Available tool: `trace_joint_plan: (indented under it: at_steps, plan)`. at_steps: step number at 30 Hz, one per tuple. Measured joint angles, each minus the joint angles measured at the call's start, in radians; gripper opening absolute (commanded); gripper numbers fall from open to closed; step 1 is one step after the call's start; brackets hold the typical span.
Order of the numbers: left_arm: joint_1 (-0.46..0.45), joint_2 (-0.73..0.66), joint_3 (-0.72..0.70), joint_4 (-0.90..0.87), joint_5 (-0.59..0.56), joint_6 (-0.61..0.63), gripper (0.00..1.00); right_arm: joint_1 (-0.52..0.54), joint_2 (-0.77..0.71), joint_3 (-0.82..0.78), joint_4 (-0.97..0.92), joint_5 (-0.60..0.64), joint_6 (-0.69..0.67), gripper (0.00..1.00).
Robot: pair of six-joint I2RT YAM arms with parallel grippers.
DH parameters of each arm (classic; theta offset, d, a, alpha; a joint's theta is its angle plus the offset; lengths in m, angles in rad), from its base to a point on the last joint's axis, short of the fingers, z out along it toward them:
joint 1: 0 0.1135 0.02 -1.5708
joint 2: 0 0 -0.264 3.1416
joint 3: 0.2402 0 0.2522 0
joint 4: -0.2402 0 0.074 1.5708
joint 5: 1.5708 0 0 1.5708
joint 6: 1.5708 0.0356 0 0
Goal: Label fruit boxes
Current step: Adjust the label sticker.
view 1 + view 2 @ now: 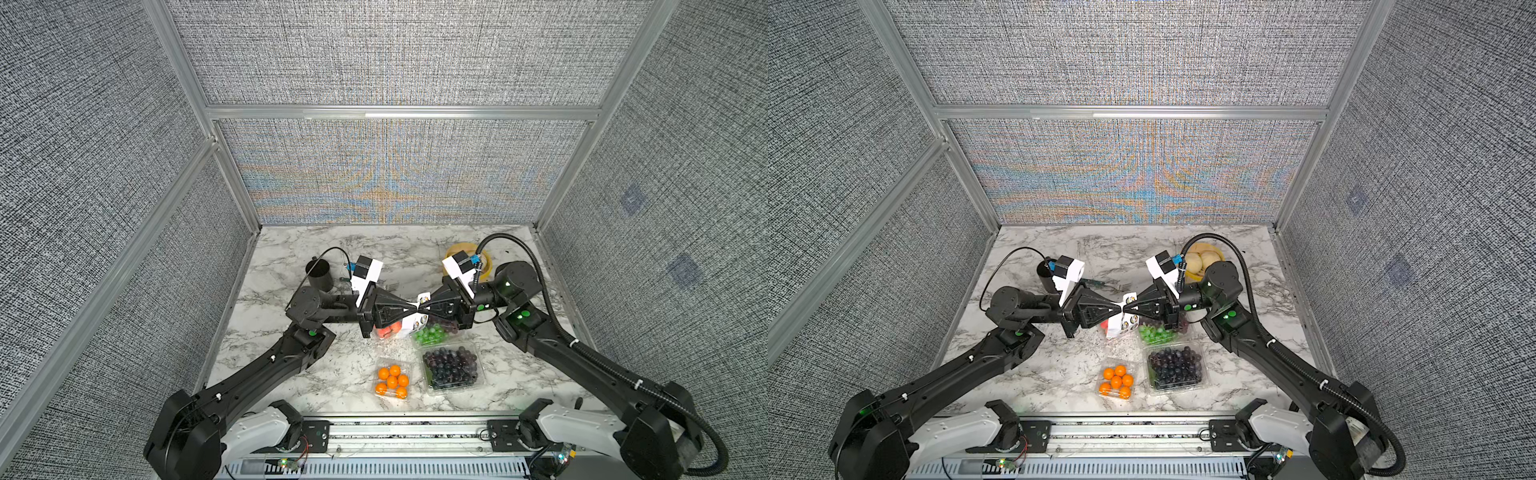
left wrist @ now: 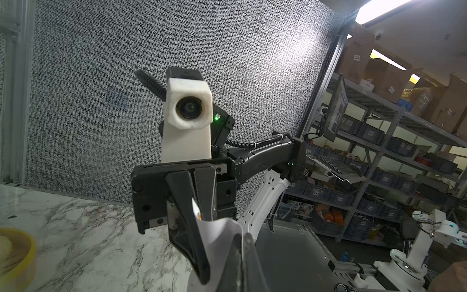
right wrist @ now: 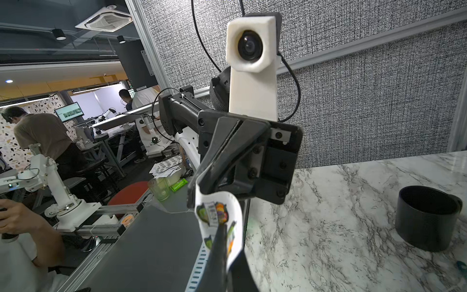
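At centre frame, left claw (image 1: 412, 308) and right claw (image 1: 424, 309) each pinch the floppy sticker sheet (image 1: 423, 297), apparently at its edge, above the light, easily dented fruit boxes (image 1: 453, 368) on the bench (image 1: 332, 257).

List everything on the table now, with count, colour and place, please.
orange-ball box: one, clear, orange balls, front middle.
dark grape box: one, clear, purple grapes, right beside it.
green grape box: one, clear, behind the dark one.
red fruit box: one, red inside, mostly hidden under left gripper.
black cup: one, back left.
bamboo steamer: one, yellow, back right.
sticker sheet: one, white, in the air above the boxes.
left gripper, right gripper: two, black, both shut on the sheet.
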Motion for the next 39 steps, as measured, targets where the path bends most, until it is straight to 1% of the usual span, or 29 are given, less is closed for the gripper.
trace_joint_plan:
  at_steps: [13,20,33,39]
  plan:
    - [-0.002,-0.039,0.007,-0.116,-0.023,0.097,0.00,0.015,-0.061,-0.024,-0.018,0.002,-0.010,0.00]
    - [-0.001,-0.058,0.006,-0.166,-0.035,0.122,0.00,0.015,-0.073,-0.029,-0.039,0.007,-0.027,0.00]
    - [-0.001,-0.089,-0.028,-0.170,-0.056,0.123,0.00,0.006,-0.086,-0.027,-0.106,0.032,-0.061,0.00]
    - [-0.001,-0.093,-0.038,-0.149,-0.054,0.105,0.00,0.004,-0.075,-0.024,-0.127,0.045,-0.074,0.00]
